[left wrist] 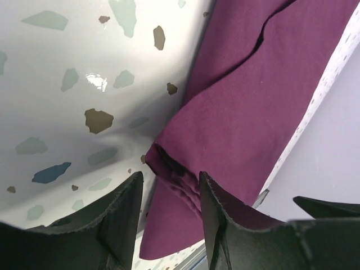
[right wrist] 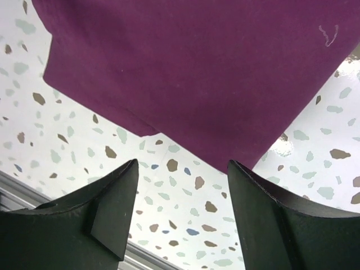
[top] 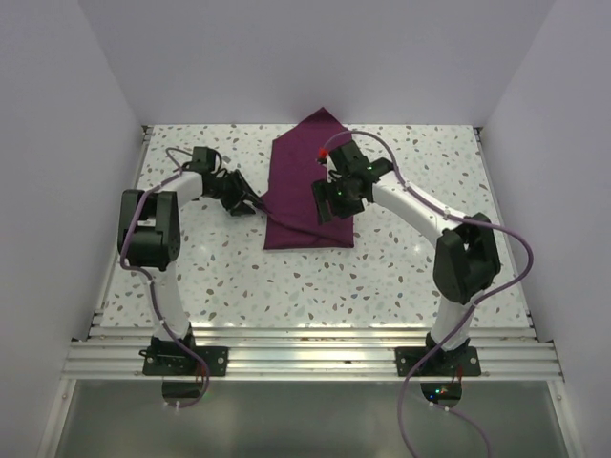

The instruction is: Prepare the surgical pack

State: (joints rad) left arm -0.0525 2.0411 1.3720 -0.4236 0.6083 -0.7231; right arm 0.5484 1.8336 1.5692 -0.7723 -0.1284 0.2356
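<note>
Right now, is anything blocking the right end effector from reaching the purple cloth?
Nothing visible is. The right end effector hangs open over the edge of the plum-purple fabric cloth. From its wrist camera, only bare speckled tabletop shows in front of it before the cloth begins. No other object lies on that part of the cloth.

Lit brightly and evenly from above, with small white glare patches on the glossy worktop (left wrist: 97, 81) in both wrist views. Throws only soft, faint shadows along the purple cloth (top: 310, 191) edges and in its folds. Looks sharp from the top camera, slightly softer on the near black fingers (right wrist: 112, 208).
</note>
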